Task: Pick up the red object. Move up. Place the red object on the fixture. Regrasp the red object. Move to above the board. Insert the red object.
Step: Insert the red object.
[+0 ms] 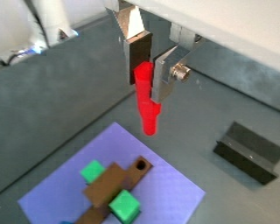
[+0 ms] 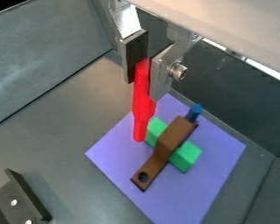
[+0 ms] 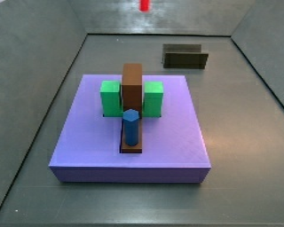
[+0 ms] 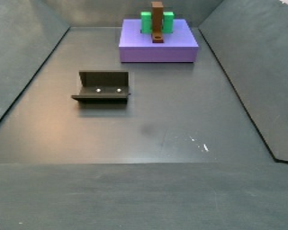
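Fingers (image 1: 164, 72) clamped on the top end of the red peg (image 1: 146, 103); peg hangs roughly vertical below the pads, most of its length free. Same grasp in both wrist views: gripper (image 2: 146, 63) closed on the peg (image 2: 140, 103), silver plates either side, dark pads against the red.

Gripper is up in the air, clear of everything. Below it in both wrist views is the purple board (image 1: 73, 197), carrying the green blocks (image 1: 126, 206), the long brown bar (image 1: 116, 183) with a hole at one end, and the blue peg (image 2: 192, 113) at the bar's other end. Peg tip is well above the board, touching nothing.

Fixture (image 1: 250, 151) sits on the grey floor off to the side of the board, apart from it, nothing on it.

In a side view only the lower end of the red peg (image 3: 145, 4) shows at the frame's top edge, beyond the board (image 3: 132, 146) and the fixture (image 3: 186, 57); gripper itself is out of frame there.
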You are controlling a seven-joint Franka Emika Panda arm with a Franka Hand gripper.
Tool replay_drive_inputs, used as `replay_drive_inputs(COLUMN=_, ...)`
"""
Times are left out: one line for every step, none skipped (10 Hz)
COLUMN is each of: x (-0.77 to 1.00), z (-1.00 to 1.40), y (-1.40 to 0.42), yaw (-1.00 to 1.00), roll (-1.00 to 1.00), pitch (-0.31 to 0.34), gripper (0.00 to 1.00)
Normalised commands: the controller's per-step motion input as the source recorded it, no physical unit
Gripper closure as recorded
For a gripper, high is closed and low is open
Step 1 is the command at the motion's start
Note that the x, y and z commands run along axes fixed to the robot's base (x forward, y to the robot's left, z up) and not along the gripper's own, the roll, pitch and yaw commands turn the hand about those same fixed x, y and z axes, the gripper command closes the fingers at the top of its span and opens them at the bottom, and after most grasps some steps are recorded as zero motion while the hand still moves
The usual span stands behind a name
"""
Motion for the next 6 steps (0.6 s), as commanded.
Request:
replay_drive_inputs(x=0.32, z=-0.33, y=0.43, yaw=-0.01, roll=-0.42, pitch=-0.093, gripper=1.00)
replay_drive_inputs(x=0.21, z=-0.48, y=0.25, yaw=-0.03, roll=-0.34, pitch=-0.143, gripper=1.00)
replay_drive_inputs(x=0.00, z=-0.57, y=0.10, yaw=0.09, roll=-0.29, pitch=-0.156, gripper=1.00)
replay_drive_inputs(x=-0.30, z=-0.54, y=0.02, yaw=0.35, roll=-0.10, pitch=-0.300, gripper=1.00)
replay_drive_inputs(x=-0.30, z=-0.46, y=0.00, yaw=0.36, roll=-0.09, pitch=-0.354, gripper=1.00)
replay_drive_inputs(x=-0.31, z=-0.46, y=0.00, yaw=0.30, roll=-0.07, pitch=-0.364, gripper=1.00)
